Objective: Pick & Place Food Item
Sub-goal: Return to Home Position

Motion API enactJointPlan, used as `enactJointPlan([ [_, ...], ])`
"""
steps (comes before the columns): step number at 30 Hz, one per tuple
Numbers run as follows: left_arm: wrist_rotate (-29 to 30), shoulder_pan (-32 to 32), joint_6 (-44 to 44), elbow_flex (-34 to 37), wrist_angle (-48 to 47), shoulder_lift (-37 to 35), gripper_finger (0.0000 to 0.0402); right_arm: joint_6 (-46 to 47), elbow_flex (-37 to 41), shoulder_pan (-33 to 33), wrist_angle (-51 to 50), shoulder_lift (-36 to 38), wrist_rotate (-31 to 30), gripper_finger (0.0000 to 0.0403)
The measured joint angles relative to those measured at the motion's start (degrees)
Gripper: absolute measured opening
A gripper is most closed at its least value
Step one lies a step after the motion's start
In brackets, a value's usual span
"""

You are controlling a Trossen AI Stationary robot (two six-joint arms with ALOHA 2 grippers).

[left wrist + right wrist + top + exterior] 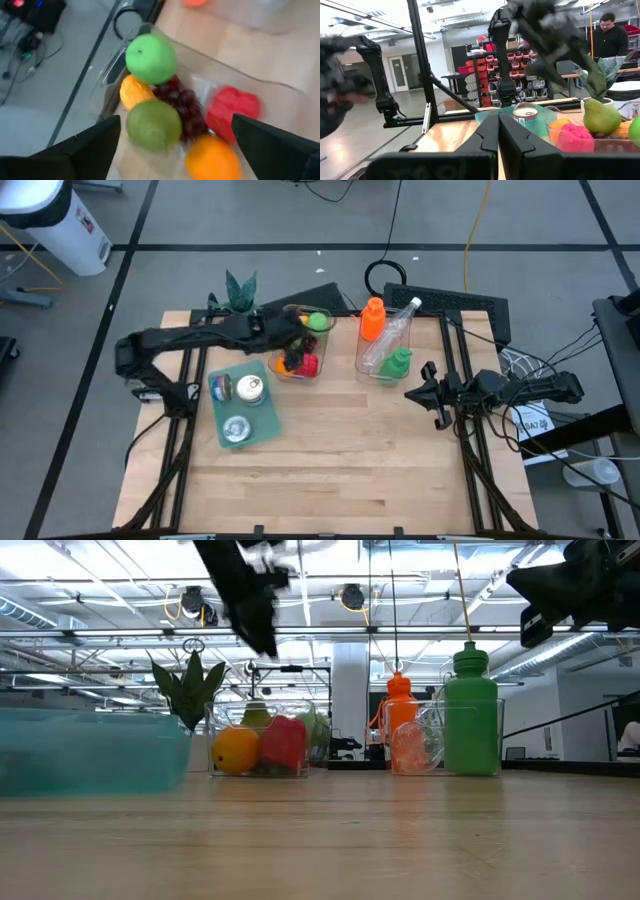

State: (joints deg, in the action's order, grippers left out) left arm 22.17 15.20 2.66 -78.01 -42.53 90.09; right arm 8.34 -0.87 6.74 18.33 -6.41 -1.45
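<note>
From above, the left gripper (288, 330) hides part of the left transparent bin (326, 345).

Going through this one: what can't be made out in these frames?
1. Low view: the blue bin's frosted wall hides its cans.
2. High view: the cans' labels are too small to read.
3. Low view: the left gripper, above the left transparent bin, is blurred.
4. Low view: the right gripper, at the table's right, is cut by the edge.

Green apple (150, 58), round and glossy, lodged in left transparent bin (215, 730), touching dark grapes (180, 102). Pear (153, 125) just beside, against same grapes. Blue and pink tuna can (220, 387) set in blue bin (268, 420) on worktop.
</note>
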Motion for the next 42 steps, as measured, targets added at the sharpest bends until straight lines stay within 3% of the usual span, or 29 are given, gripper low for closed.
enactJointPlan([
  [3, -2.31, -2.96, 0.44, -3.84, -7.08, -7.03, 0.0359, 0.11, 0.00, 0.00, -0.24, 0.00, 0.02, 0.0000],
  [6, -5.82, -8.39, 4.82, -5.12, -9.88, -16.76, 0.0298, 0.15, 0.01, 0.00, -0.42, 0.00, 0.02, 0.0000],
  [11, -15.20, -18.29, 5.72, -3.90, -9.86, -31.51, 0.0156, 0.03, -0.01, 0.00, -1.18, -0.03, 0.02, 0.0000],
  [14, -16.10, -23.32, 0.31, -0.93, -8.50, -39.95, 0.0071, -0.02, -0.01, -0.01, -1.16, -0.03, 0.02, 0.0000],
  [18, -9.70, -27.55, -6.40, 8.96, -1.81, -51.11, 0.0067, -0.45, -0.01, 0.00, -1.13, -0.03, 0.02, 0.0000],
  [23, -1.75, -30.67, -7.90, 29.15, 14.59, -63.01, 0.0052, 0.00, -0.01, 0.00, -1.12, -0.05, -0.05, 0.0000],
  [27, -2.64, -32.02, -9.95, 41.76, 26.89, -68.99, 0.0051, 0.59, -0.01, 0.00, -1.54, -0.30, 0.02, 0.0000],
  [31, -4.06, -34.21, -8.99, 52.35, 38.37, -70.52, 0.0051, 0.51, -0.01, 0.00, -1.71, -1.02, 0.01, 0.0000],
  [37, 2.38, -33.67, -4.43, 58.48, 37.45, -74.61, 0.0051, 0.44, 0.00, 0.00, -1.82, -2.02, -0.05, 0.0000],
  [42, -5.76, -31.02, 2.56, 59.16, 36.53, -81.86, 0.0051, 0.41, -0.01, -0.02, -1.85, -2.12, -0.22, 0.0000],
])
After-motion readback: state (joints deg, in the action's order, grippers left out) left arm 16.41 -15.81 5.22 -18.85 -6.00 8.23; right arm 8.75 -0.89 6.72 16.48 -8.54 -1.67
